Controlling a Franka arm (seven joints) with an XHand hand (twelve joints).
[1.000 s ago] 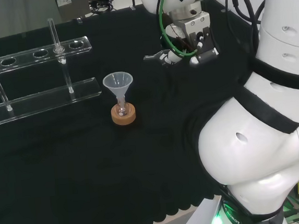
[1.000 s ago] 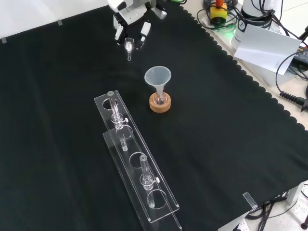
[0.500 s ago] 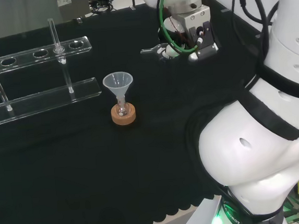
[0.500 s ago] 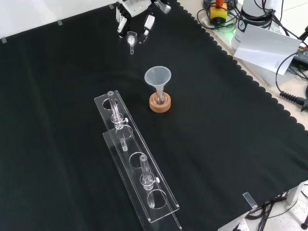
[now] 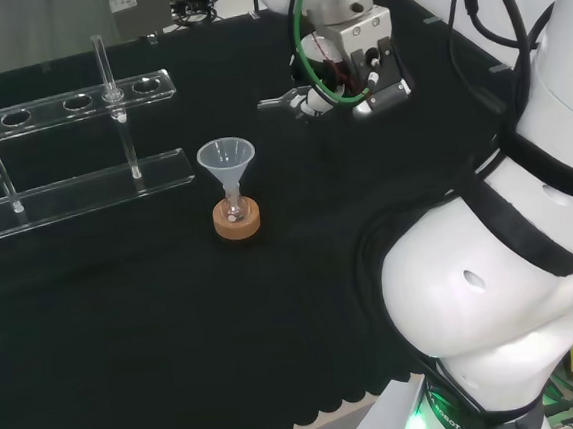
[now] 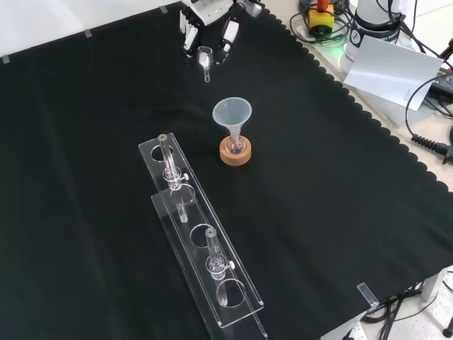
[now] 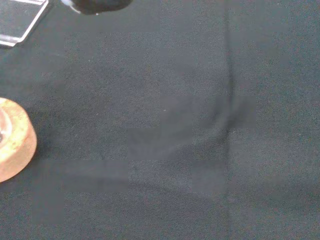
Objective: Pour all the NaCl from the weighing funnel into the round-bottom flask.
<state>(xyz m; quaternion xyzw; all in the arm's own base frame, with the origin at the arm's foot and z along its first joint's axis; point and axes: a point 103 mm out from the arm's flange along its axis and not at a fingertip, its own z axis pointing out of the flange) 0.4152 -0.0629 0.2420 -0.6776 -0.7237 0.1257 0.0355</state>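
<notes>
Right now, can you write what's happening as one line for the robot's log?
hand: fingers shut on weighing funnel | above cloth, apart from big funnel | flask on cork ring | pour not yet begun

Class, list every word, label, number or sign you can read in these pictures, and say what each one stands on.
No text can be read.
Clear rack, plastic funnel, cork ring, weighing funnel in the robot hand: no visible markings.
White sheet at the bench edge in the front view: blank as far as it shows.
Grey box in the head view's background: its label is too small to read.
</notes>
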